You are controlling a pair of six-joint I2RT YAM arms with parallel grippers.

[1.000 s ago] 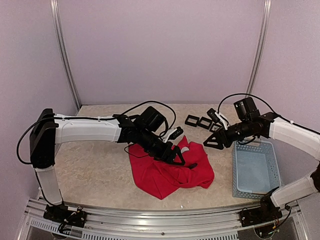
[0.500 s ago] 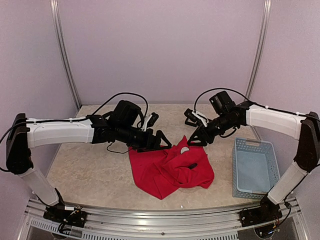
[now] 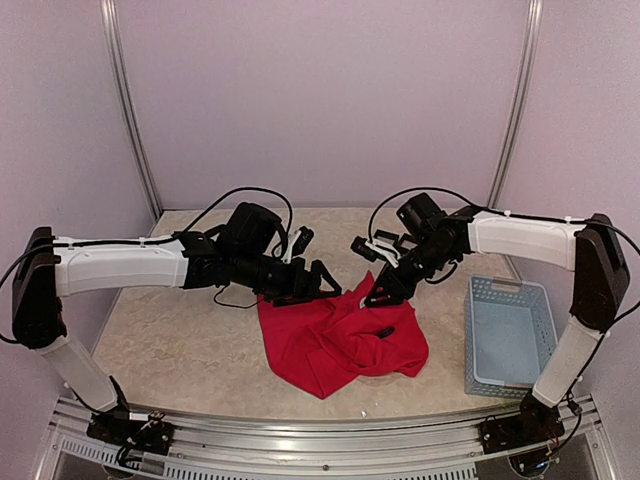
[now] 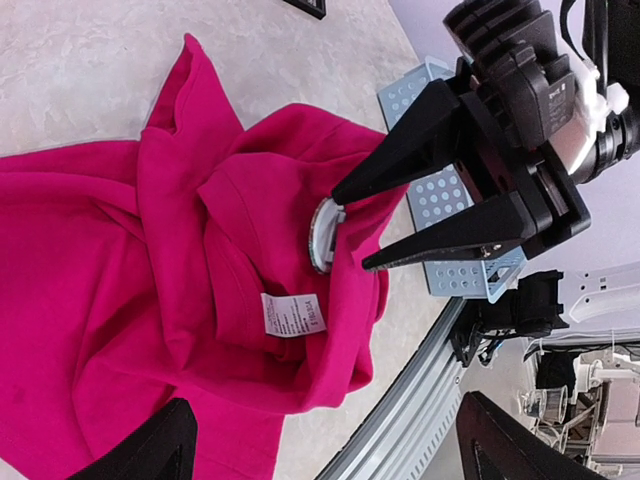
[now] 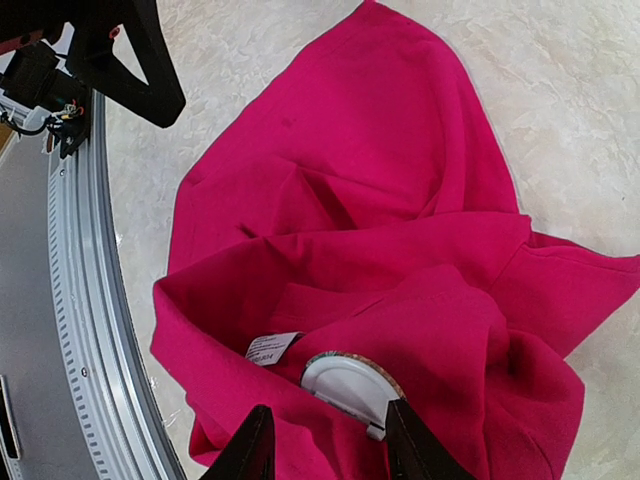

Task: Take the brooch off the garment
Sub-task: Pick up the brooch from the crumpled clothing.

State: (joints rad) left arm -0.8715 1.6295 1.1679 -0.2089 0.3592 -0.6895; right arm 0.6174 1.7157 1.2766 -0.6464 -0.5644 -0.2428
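Note:
The red garment (image 3: 340,345) lies crumpled mid-table; it also shows in the left wrist view (image 4: 130,250) and the right wrist view (image 5: 380,160). The brooch (image 5: 345,383), a round white disc with a patterned rim, stands on edge in a fold near the white label (image 5: 270,347); it also shows in the left wrist view (image 4: 322,232). My right gripper (image 5: 330,445) is open, its fingertips (image 4: 345,192) on either side of the brooch, apart from it. In the top view the right gripper (image 3: 380,295) partly hides the brooch. My left gripper (image 3: 312,281) is open and empty, over the garment's far left edge.
A pale blue basket (image 3: 510,335) stands right of the garment, also in the left wrist view (image 4: 440,205). Small black square frames (image 3: 385,238) lie at the back behind the right arm. An aluminium rail (image 3: 300,440) runs along the near edge.
The right gripper has swung left and down from near the basket to the brooch. The left gripper pulled back off the garment's middle to its left edge, then held still.

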